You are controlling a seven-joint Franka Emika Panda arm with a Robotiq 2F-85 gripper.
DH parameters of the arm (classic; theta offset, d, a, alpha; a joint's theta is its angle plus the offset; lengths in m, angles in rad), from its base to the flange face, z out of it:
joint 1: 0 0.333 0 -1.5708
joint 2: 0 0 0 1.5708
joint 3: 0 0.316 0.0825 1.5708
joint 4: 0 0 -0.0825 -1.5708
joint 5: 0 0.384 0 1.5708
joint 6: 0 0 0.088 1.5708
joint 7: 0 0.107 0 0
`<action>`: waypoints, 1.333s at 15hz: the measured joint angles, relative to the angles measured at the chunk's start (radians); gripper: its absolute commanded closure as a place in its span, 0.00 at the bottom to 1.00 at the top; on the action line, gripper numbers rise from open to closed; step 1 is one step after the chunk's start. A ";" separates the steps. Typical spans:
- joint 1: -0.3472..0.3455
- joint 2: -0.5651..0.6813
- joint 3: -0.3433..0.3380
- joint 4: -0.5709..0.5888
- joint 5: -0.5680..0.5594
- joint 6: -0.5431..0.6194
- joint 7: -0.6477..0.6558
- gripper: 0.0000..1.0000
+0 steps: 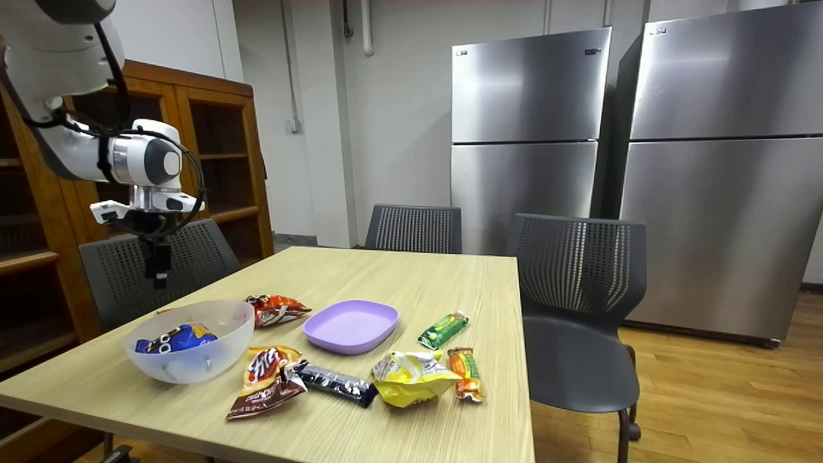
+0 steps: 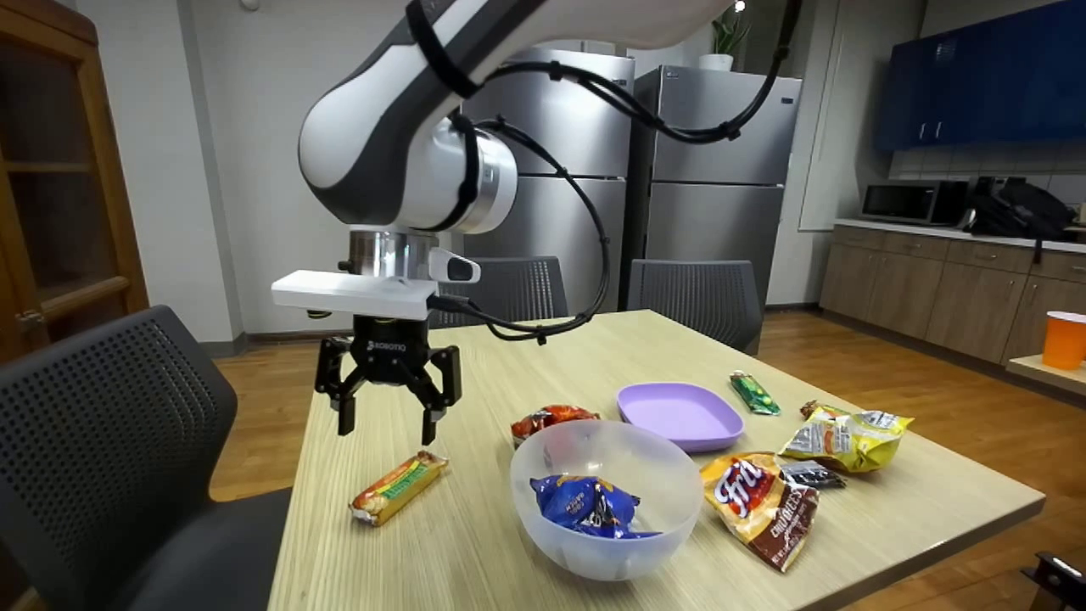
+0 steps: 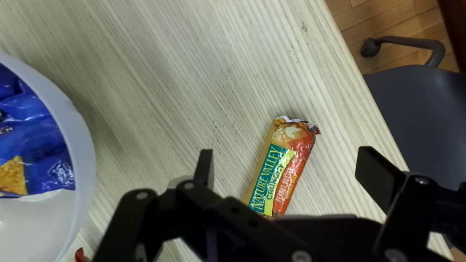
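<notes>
While near one bowl [image 2: 607, 556], one granola bar [image 2: 399, 490] (one end effector [image 2: 387, 428] above)

One blue bag [image 2: 585, 507], one red bag [image 1: 280, 312], one yellow bag [image 1: 415, 382] and one brown-and-orange bag [image 2: 759, 509] make four snack bags; one green bar [image 1: 443, 330], one dark bar [image 1: 334, 381] and two orange bars [image 3: 282, 167] make four wrapped bars. There are three chairs [image 1: 578, 270], two refrigerators [image 1: 527, 90], one table [image 1: 386, 276], one translucent bowl [image 2: 607, 558], one purple plate [image 2: 679, 414], one microwave [image 2: 899, 204], one orange cup [image 2: 1063, 342], one potted plant [image 2: 728, 38] and one robot arm [image 2: 377, 144]
</notes>
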 measured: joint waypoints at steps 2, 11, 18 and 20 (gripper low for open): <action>0.003 0.033 -0.005 0.036 0.000 -0.001 0.027 0.00; 0.005 0.149 -0.020 0.137 0.000 -0.001 0.105 0.00; 0.015 0.203 -0.036 0.186 -0.002 -0.001 0.140 0.00; 0.024 0.210 -0.047 0.193 -0.006 -0.001 0.160 0.00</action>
